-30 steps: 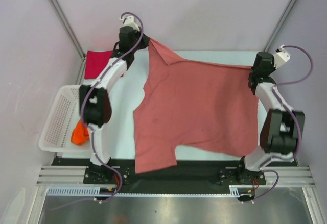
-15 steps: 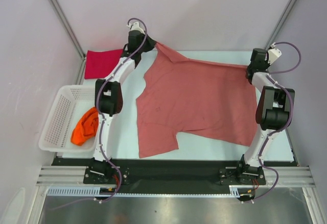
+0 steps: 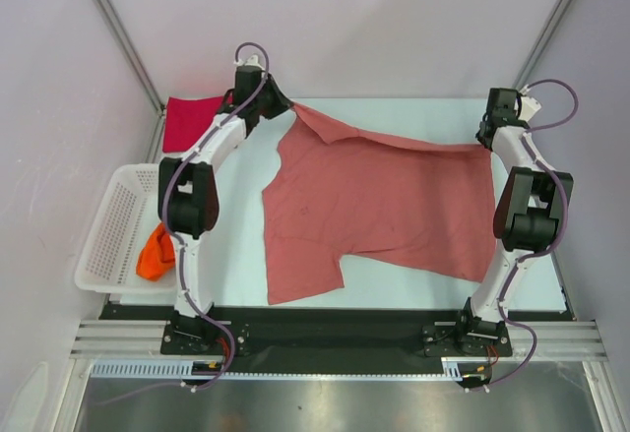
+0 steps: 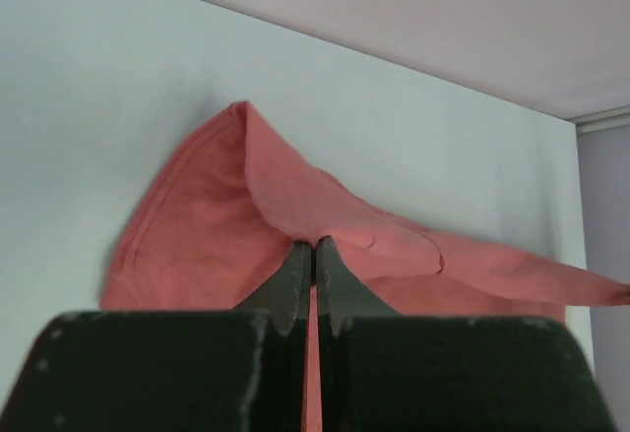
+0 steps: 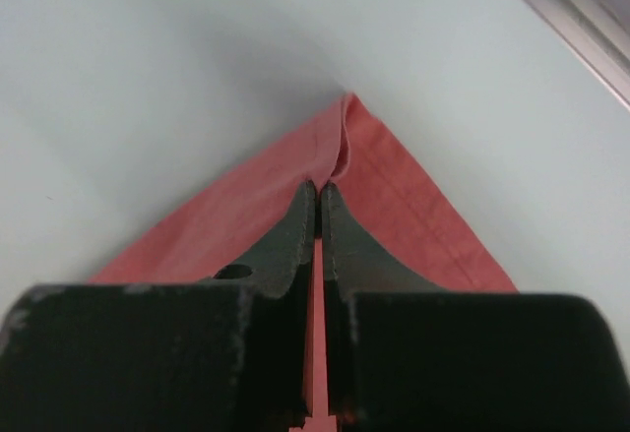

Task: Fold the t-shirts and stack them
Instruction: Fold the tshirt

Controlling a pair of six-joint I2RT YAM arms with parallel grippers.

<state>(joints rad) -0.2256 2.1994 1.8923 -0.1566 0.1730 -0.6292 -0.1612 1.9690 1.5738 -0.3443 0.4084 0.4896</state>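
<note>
The left fingers (image 4: 293, 279) are pressed together, clamped on a folded corner of the salmon-pink t-shirt (image 3: 384, 206). The right fingers (image 5: 295, 230) are likewise pinched tight on a hem corner of it. Beyond both pairs the cloth is draped down to the pale surface (image 3: 423, 279), where the shirt is spread between the arms with its far edge lifted. An orange t-shirt (image 3: 151, 260) is seen in the white basket (image 3: 108, 220) at near left, a crimson t-shirt (image 3: 187, 122) at far left. Since a second ago the near hem has been drawn off the front edge onto the surface
</note>
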